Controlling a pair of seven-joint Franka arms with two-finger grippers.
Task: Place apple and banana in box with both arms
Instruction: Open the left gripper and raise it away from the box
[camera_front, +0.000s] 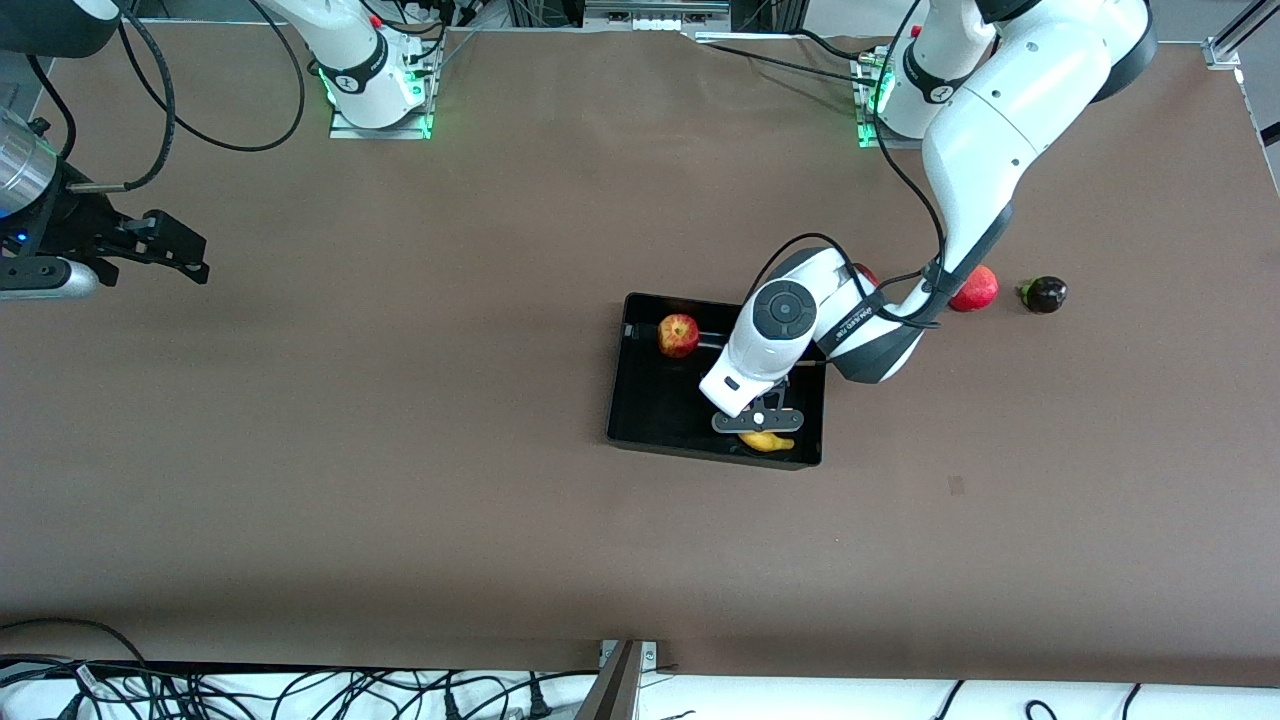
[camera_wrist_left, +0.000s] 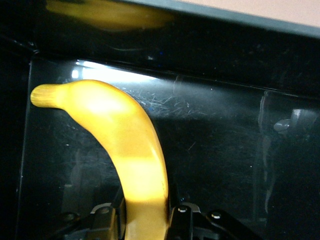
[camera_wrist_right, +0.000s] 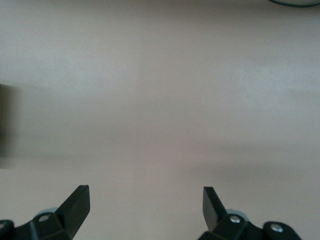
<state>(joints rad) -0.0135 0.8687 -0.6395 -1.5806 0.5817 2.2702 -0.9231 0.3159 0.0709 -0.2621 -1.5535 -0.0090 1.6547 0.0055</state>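
The box (camera_front: 640, 410) is a black tray in the middle of the table. The apple (camera_front: 678, 334) lies in it, by the wall nearer the robots' bases. My left gripper (camera_front: 758, 424) is down inside the box, near its middle. It is opening around the banana (camera_front: 766, 441). In the left wrist view the banana (camera_wrist_left: 130, 145) runs out from between the fingers (camera_wrist_left: 182, 220) over the glossy box floor (camera_wrist_left: 225, 150). My right gripper (camera_front: 195, 255) is open and empty above bare table at the right arm's end, as the right wrist view (camera_wrist_right: 145, 192) shows.
A uniformly red round fruit (camera_front: 975, 290) and a dark purple fruit (camera_front: 1043, 294) lie on the table toward the left arm's end, beside the box. Another red fruit (camera_front: 866, 273) shows partly under the left arm. Cables run along the table's edges.
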